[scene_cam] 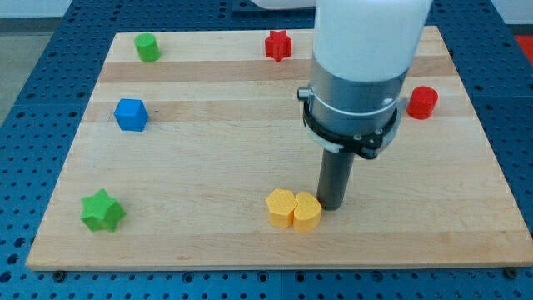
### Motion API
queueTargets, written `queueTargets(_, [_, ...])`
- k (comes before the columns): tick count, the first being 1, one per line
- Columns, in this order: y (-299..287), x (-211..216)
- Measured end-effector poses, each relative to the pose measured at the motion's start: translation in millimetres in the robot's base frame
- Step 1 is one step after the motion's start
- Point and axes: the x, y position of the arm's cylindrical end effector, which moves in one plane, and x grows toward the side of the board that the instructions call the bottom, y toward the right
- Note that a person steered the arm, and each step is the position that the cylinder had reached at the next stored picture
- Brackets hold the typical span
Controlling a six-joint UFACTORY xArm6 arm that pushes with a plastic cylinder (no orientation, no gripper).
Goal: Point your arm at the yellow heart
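The yellow heart (306, 212) lies near the board's bottom edge, a little right of centre. A second yellow block (281, 207) touches its left side; its shape is not clear. My tip (333, 205) rests on the board just to the right of the yellow heart, touching or almost touching it. The arm's wide grey and white body rises above the tip and hides part of the board behind it.
A green block (147, 47) and a red star (278, 45) lie near the top edge. A red cylinder (422, 102) is at the right. A blue block (131, 114) is at the left. A green star (102, 210) is at the bottom left. The wooden board (208, 92) sits on a blue pegboard.
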Motion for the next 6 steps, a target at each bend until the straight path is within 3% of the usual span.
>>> queueTargets(2, [-24.8,-47.3])
queueTargets(4, [-156.4,-48.9])
queueTargets(6, [-278.6,-80.6])
